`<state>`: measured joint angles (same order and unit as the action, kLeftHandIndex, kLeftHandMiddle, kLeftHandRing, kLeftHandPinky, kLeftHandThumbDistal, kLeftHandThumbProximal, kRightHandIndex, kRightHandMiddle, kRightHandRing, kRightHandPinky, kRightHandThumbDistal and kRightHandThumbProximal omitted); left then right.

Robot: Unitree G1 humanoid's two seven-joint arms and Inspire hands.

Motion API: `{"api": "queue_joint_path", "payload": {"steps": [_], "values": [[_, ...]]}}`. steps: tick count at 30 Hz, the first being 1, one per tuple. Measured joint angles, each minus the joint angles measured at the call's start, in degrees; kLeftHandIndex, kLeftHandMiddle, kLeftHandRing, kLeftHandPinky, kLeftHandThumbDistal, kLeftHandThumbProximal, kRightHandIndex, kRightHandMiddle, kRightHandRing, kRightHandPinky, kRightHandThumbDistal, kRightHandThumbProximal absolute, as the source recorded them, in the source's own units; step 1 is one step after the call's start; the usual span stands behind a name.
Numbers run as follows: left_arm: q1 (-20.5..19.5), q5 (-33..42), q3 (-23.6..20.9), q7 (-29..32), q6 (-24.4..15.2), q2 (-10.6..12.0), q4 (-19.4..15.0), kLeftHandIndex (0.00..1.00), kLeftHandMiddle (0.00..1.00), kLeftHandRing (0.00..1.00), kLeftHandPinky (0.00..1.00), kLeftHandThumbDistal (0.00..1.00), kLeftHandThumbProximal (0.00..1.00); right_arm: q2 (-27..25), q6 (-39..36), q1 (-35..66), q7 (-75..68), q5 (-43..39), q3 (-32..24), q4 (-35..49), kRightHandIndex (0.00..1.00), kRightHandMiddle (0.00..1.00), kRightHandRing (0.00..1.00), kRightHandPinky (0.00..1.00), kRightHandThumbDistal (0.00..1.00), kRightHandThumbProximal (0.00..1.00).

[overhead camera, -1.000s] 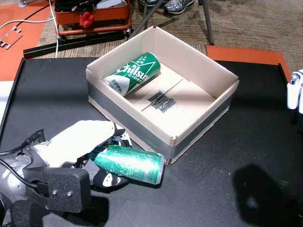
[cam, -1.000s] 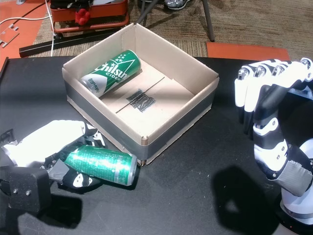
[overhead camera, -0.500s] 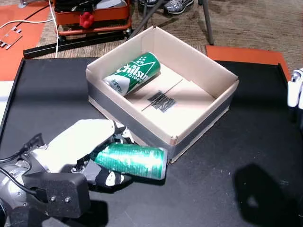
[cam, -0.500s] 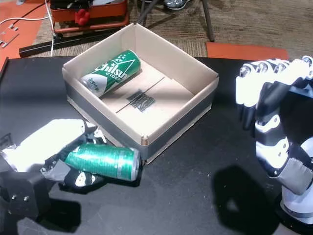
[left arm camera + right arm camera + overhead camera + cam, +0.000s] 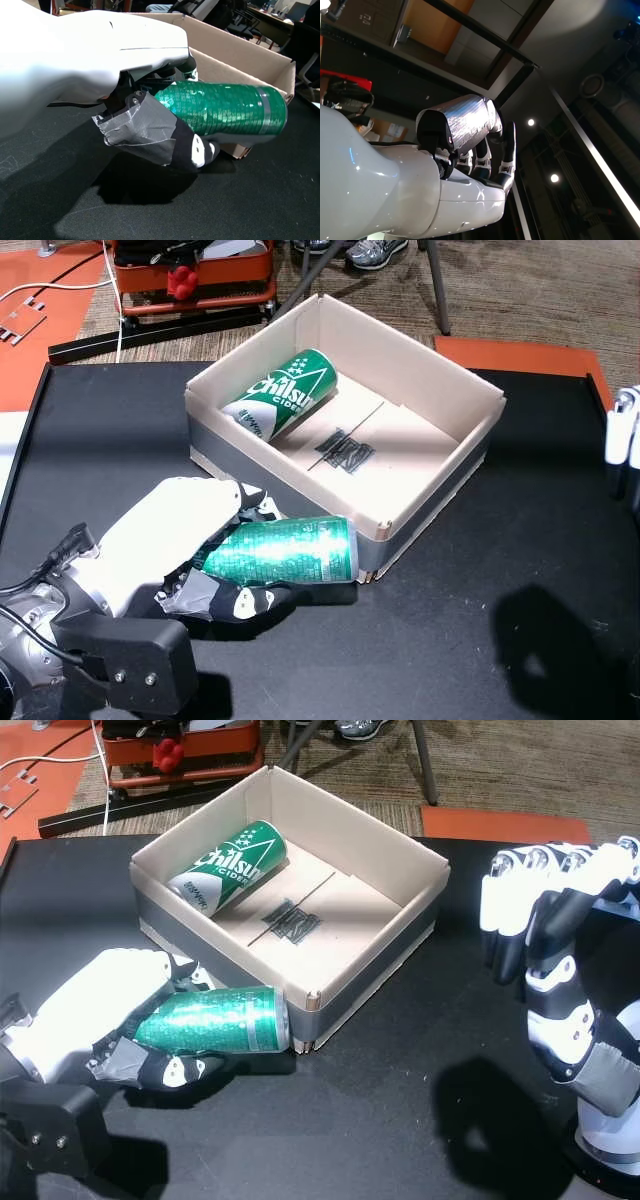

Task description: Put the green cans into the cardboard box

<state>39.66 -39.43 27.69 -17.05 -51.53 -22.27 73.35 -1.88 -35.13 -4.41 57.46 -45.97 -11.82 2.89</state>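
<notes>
Nearest, the white left hand (image 5: 175, 540) is wrapped around a green aluminium can (image 5: 280, 550) lying sideways, its end touching the near corner of the open cardboard box (image 5: 430, 510). This looks like the carry step; next it needs lifting over the wall. Further in, another green can (image 5: 282, 393) rests inside. The right hand (image 5: 545, 920) hangs empty, fingers loosely curled.
</notes>
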Motion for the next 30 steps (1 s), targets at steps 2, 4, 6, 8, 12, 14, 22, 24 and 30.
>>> {"api": "queue_joint_path", "payload": {"steps": [2,4,6,8,12,14,22,24,30], "values": [[0.0,0.0,0.0,-0.2,0.0,0.0,0.0,0.11,0.21,0.33,0.31,0.00,0.29,0.0,-0.2,0.0,0.1,0.0,-0.1,0.0,0.12,0.20,0.26,0.07,0.64,0.00],[0.0,0.0,0.1,-0.7,0.0,0.0,0.0,0.11,0.21,0.33,0.32,0.00,0.39,0.0,-0.2,0.0,0.4,0.0,-0.1,0.0,0.12,0.20,0.26,0.07,0.65,0.00],[0.0,-0.1,0.1,-1.3,0.0,0.0,0.0,0.11,0.21,0.32,0.33,0.00,0.42,0.0,-0.1,0.0,0.5,0.0,-0.1,0.0,0.13,0.20,0.27,0.07,0.63,0.00],[0.0,-0.1,0.1,-1.6,0.0,0.0,0.0,0.09,0.19,0.32,0.31,0.00,0.44,0.0,-0.1,-0.1,0.7,-0.1,-0.1,0.0,0.13,0.20,0.27,0.07,0.61,0.00],[0.0,-0.1,0.1,-2.1,0.0,0.0,0.0,0.09,0.20,0.33,0.31,0.00,0.51,0.1,-0.1,-0.4,1.2,-0.5,-0.2,-0.3,0.13,0.21,0.28,0.08,0.59,0.00],[0.0,-0.1,0.1,-2.1,0.0,0.0,0.0,0.10,0.20,0.34,0.30,0.00,0.57,0.1,-0.1,-0.7,1.6,-0.8,-0.3,-0.9,0.13,0.22,0.28,0.08,0.59,0.00],[0.0,0.1,-0.1,-1.9,-0.6,-0.2,0.0,0.06,0.20,0.41,0.31,0.00,0.80,0.0,1.3,-1.9,2.6,-1.3,-0.6,-1.6,0.13,0.22,0.28,0.12,0.63,0.00],[0.0,0.1,-0.2,-1.9,-1.2,-0.4,0.0,0.09,0.25,0.48,0.34,0.00,0.88,0.0,1.5,-1.9,2.6,-1.3,-0.6,-1.6,0.13,0.22,0.27,0.09,0.64,0.00],[0.2,0.6,-1.2,-2.6,-3.7,-1.1,-0.6,0.07,0.34,0.59,0.51,0.00,0.87,0.2,1.5,-2.7,3.2,-1.5,-1.1,-2.9,0.13,0.23,0.30,0.10,0.61,0.00]]}}
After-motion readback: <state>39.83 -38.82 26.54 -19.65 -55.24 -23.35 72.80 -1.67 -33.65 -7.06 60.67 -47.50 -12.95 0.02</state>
